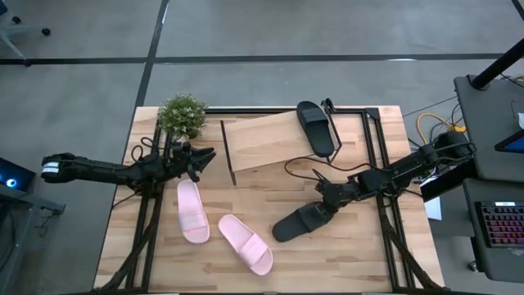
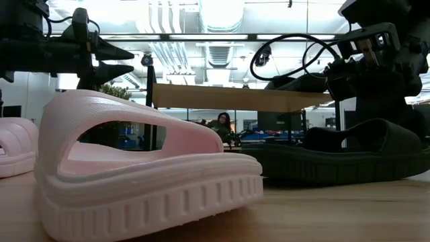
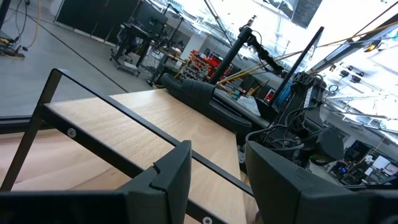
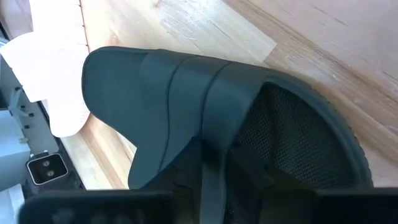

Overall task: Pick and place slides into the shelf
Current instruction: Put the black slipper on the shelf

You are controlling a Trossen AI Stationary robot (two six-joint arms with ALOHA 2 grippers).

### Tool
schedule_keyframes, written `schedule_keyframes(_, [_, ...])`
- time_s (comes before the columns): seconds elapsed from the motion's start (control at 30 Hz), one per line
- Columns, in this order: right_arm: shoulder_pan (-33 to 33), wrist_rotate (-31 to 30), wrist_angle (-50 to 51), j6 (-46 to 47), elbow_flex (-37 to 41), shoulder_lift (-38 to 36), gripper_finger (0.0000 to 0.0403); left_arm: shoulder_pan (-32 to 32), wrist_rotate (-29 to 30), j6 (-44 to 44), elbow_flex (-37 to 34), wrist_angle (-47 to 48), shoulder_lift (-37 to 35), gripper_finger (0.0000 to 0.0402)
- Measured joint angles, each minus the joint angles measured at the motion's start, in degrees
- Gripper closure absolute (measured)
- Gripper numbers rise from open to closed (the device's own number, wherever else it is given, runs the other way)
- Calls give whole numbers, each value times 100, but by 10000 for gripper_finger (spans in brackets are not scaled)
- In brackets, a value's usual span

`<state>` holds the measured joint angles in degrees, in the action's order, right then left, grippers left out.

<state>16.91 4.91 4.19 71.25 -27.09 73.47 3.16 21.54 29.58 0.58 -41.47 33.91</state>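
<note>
Wooden tabletop [image 1: 344, 254] is carrying two pink slides [image 1: 194, 211] at lower left; the right gripper [image 1: 326, 205], apparently clamped, is holding a black slide [image 1: 300, 221] at centre-right, another lying on the shelf [image 1: 266, 143]. Left gripper [image 1: 205, 156] is hovering open.

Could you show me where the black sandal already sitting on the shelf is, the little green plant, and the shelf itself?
black sandal on the shelf [image 1: 318, 127], high view, on its strap.
plant [image 1: 182, 115], high view, middle of the foliage.
shelf [image 1: 262, 143], high view, bare part of the slanted board.
</note>
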Motion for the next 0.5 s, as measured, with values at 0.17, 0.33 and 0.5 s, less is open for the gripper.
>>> schedule_keyframes(0.17, [-2, 47, -17, -83, 0, 0, 385, -1, 0, 0, 0, 0, 0, 265])
schedule_keyframes(0.33, [-2, 134, -22, -121, 0, -7, 392, 0, 0, 0, 0, 0, 0, 265])
schedule_keyframes(0.5, [-2, 151, -26, -124, 0, -150, 393, 0, 0, 0, 0, 0, -1, 265])
